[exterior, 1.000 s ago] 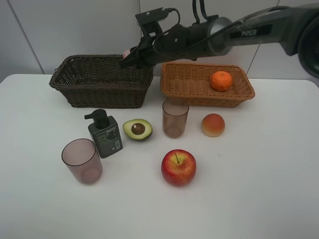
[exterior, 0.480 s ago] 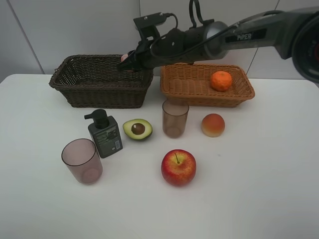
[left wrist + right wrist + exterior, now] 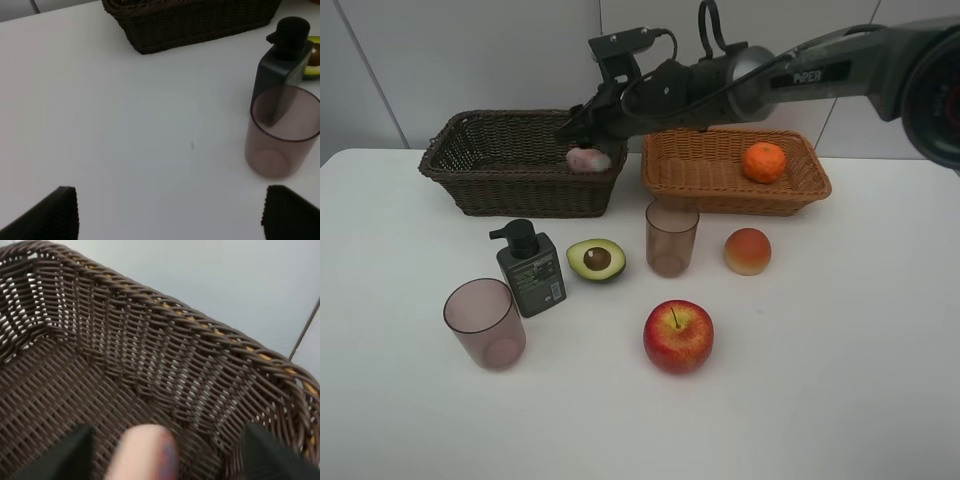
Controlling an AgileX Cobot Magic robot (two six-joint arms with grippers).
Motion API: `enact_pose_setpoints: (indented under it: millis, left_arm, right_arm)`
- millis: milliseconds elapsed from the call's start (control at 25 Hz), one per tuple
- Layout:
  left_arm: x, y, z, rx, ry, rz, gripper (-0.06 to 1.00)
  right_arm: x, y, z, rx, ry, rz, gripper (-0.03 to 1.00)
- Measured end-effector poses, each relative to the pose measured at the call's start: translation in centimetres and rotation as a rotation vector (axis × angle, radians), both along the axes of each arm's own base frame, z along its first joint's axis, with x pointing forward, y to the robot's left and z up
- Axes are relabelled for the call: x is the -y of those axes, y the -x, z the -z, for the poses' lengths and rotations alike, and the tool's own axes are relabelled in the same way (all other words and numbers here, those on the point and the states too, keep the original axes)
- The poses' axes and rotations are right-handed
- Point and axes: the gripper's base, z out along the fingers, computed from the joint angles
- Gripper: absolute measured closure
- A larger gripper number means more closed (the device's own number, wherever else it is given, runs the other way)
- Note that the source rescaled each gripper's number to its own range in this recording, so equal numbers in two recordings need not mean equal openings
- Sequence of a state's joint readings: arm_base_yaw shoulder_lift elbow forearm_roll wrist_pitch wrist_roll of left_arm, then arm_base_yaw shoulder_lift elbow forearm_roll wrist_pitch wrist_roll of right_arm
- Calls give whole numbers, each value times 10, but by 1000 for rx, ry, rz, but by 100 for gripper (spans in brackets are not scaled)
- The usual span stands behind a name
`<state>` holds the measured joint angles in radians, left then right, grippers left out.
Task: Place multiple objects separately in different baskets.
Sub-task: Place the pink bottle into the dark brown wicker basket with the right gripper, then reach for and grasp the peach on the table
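Small pink bottle (image 3: 588,159): inside the dark brown basket (image 3: 510,165), at its right end, close to the near wall. It is blurred in both views, so I cannot tell if it is upright or tilted, or if it touches the basket floor. My right claw (image 3: 572,128) hangs just above it, over the same end of the basket. Its fingers stand apart. The wrist view shows the bottle between them with clear room on one side, so nothing is gripped. My left claw (image 3: 170,215) is spread wide over bare tabletop (image 3: 840,380) and holds nothing. It is near the front-left mauve cup (image 3: 484,322), with the dark green pump bottle (image 3: 530,270) just behind that cup. Both baskets sit along the far edge of the tabletop, the dark one left of the middle and the light orange-tan basket (image 3: 720,185) just beside it on the right. The tangerine (image 3: 763,162) lies in the tan basket, toward its right end. On the tabletop in front of the baskets are the halved avocado (image 3: 596,259), cut face up, the second mauve cup (image 3: 672,238) and the peach-coloured fruit (image 3: 748,250). The red apple (image 3: 678,336) is nearer the front edge, about the middle.
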<state>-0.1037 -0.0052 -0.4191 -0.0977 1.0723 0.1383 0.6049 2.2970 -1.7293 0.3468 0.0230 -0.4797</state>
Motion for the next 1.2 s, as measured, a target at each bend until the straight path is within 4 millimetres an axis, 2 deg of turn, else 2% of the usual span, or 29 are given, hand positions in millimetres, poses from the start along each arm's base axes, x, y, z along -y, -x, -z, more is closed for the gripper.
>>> enact_pose_setpoints:
  millis: [40, 80, 200, 680, 880, 1200]
  left_arm:
    - [0, 0, 0, 0, 0, 0, -3]
    - [0, 0, 0, 0, 0, 0, -3]
    - [0, 0, 0, 0, 0, 0, -3]
    - [0, 0, 0, 0, 0, 0, -3]
    - [0, 0, 0, 0, 0, 0, -3]
    - [0, 0, 0, 0, 0, 0, -3]
  right_arm:
    - [0, 0, 0, -1, -4, 3, 36]
    - [0, 0, 0, -2, -6, 4, 30]
    - [0, 0, 0, 0, -8, 6, 23]
    - [0, 0, -1, 1, -11, 7, 21]
    - [1, 2, -15, 10, -25, 4, 20]
    - [4, 11, -46, -13, -36, -18, 14]
